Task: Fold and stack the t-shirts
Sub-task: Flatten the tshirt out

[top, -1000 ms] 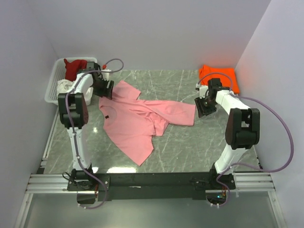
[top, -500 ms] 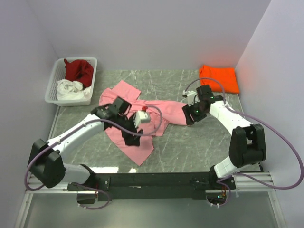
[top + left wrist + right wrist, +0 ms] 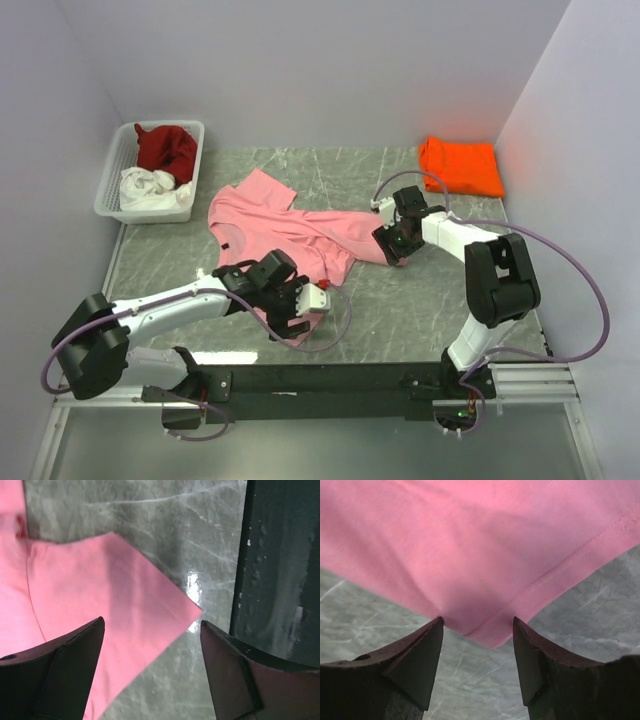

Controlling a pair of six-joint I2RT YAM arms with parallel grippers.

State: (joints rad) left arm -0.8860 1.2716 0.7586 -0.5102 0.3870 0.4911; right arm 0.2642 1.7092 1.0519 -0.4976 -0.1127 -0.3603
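Jaws of left gripper (image 3: 150,625) stand apart with nothing between them, poised over the near corner of the pink t-shirt (image 3: 90,595). Right gripper (image 3: 477,622) is likewise spread, the hem at the shirt's right end lying between its tips. Judgement: each is set at an opposite end to pinch and draw the cloth flat. Shirt lies rumpled mid table (image 3: 430,300), long axis roughly left-right, near corner pointing at the arm bases. Orange t-shirt (image 3: 462,165) lies folded far right.

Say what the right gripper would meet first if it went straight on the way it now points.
The right gripper would probably meet the pink t-shirt first, its hem just ahead of the open jaws.
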